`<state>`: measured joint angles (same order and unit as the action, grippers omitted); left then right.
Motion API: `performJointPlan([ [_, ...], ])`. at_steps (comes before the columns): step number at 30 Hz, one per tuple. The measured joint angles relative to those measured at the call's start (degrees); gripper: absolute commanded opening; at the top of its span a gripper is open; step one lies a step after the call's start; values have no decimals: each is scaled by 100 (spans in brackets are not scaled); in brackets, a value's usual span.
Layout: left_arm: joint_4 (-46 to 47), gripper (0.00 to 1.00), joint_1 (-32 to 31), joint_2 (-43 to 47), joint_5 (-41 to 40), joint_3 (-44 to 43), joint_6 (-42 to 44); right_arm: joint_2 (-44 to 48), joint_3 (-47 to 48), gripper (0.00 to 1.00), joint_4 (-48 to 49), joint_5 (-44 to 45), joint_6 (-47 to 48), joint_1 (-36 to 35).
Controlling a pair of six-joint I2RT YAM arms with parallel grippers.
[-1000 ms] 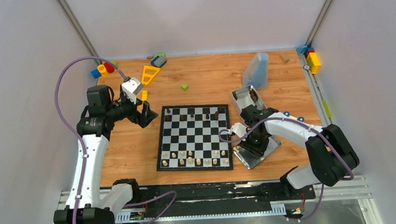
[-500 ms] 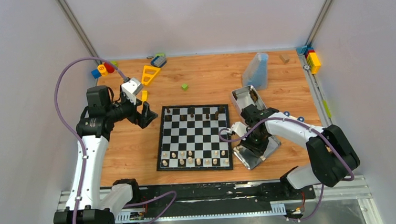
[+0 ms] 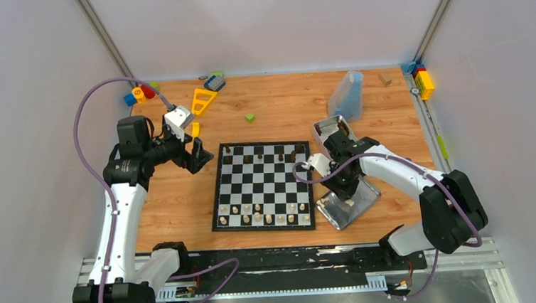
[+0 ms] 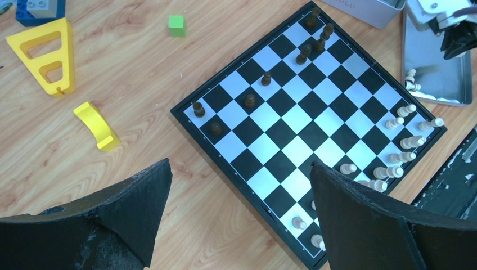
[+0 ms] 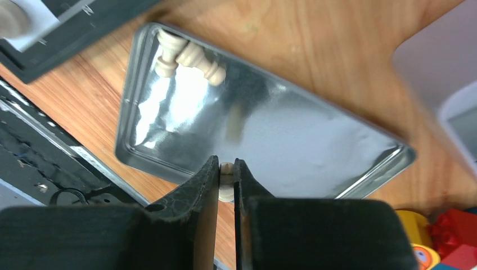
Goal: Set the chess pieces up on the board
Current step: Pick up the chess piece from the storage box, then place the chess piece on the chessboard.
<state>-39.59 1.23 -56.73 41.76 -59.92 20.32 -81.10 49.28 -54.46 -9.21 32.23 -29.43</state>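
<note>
Cream chess piece (image 5: pixel 226 179) between right fingers (image 5: pixel 207 194), above tray (image 5: pixel 126 147)

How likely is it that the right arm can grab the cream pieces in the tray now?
Probably not yet: right gripper is shut on a cream piece; nothing covers the tray pieces.

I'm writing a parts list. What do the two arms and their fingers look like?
The left arm and right arm have white links with black joints. A purple cable loops along each. The fingers are black, tapered wedges.
</note>
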Motion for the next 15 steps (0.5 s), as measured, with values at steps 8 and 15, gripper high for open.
performJointPlan([
  [8, 289, 100, 0, 0, 2, 118, -149, 216, 885, 0, 210, -1121, -9, -2],
  [15, 778, 100, 0, -7, -31, 216, -437, 275, 1196, 0, 1843, -2444, -420, -177],
])
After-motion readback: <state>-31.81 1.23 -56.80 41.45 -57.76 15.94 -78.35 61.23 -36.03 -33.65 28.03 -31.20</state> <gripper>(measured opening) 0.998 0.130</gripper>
